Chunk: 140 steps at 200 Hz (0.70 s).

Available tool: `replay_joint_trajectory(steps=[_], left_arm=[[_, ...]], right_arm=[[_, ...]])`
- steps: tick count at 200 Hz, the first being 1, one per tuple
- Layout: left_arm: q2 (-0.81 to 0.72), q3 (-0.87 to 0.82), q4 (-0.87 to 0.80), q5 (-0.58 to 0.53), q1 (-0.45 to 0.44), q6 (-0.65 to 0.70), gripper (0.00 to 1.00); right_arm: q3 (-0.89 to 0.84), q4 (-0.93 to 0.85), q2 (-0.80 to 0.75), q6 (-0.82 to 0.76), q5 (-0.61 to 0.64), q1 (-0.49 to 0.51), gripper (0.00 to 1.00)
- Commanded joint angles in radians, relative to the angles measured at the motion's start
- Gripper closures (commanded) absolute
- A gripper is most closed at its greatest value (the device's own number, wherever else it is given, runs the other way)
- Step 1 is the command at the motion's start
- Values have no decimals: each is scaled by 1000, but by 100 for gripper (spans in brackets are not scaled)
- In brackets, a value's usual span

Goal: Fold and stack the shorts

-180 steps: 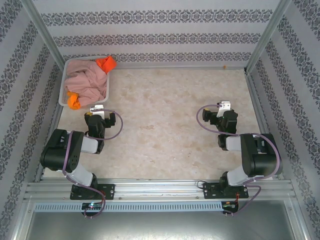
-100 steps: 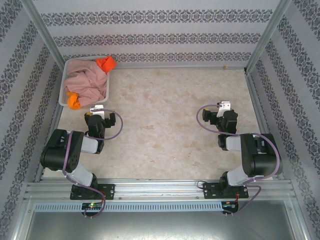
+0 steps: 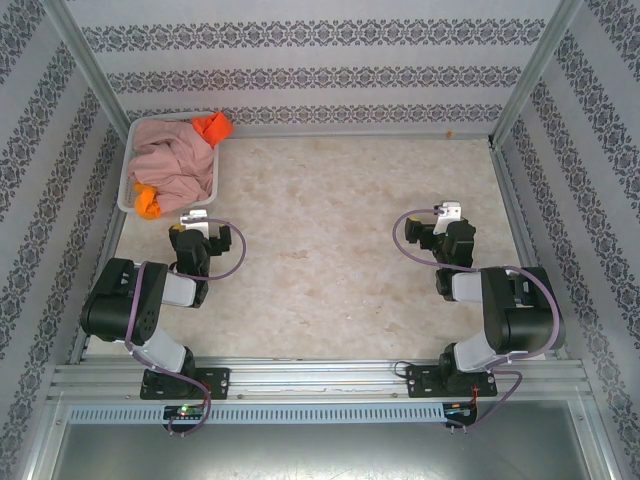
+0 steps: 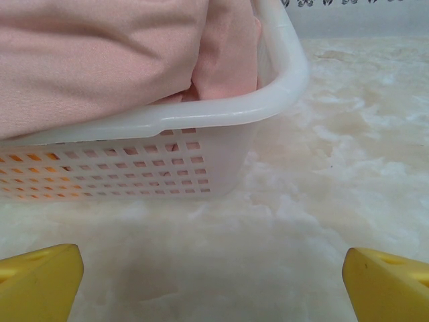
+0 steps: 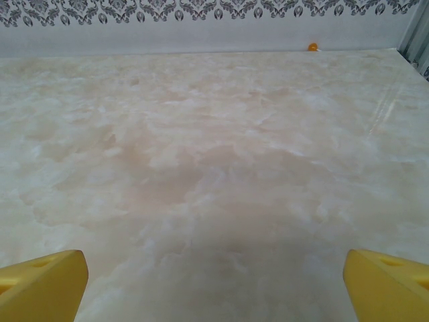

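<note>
Pink and orange soft cloth shorts (image 3: 170, 160) heaped in the white perforated plastic basket (image 3: 124, 197), far left on the bench (image 3: 330, 270). Likely light and floppy, so pinch a raised fold. Both arms' jaws spread, empty.

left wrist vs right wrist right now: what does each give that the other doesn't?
Left wrist: the white basket close ahead, pink shorts heaped above its rim, orange cloth tinting the holes at lower left.
Right wrist: bare tabletop running to the patterned back wall, with a small orange object at its foot.
Shared: the marbled table. The left gripper and right gripper are both open, yellow fingertips at the bottom corners, nothing between them.
</note>
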Motion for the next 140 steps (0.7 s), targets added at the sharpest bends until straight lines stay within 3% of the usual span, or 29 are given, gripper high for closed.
replay_joint_trajectory(steps=[1,60,98,140], left_arm=[[-9,25,-23,12,20,-13,0],[-13,20,-14,19,28,-13,0],[-209,-77,-4,19,18,-2,0],[-582,-11,-491,-49,12,-205,0]], right_arm=[[21,0,-3,-13,13,10,2],[18,5,-20,-12,11,9,2],[4,-250,-297,22,38,17,2],[7,-516,-560,155,-31,25,2]])
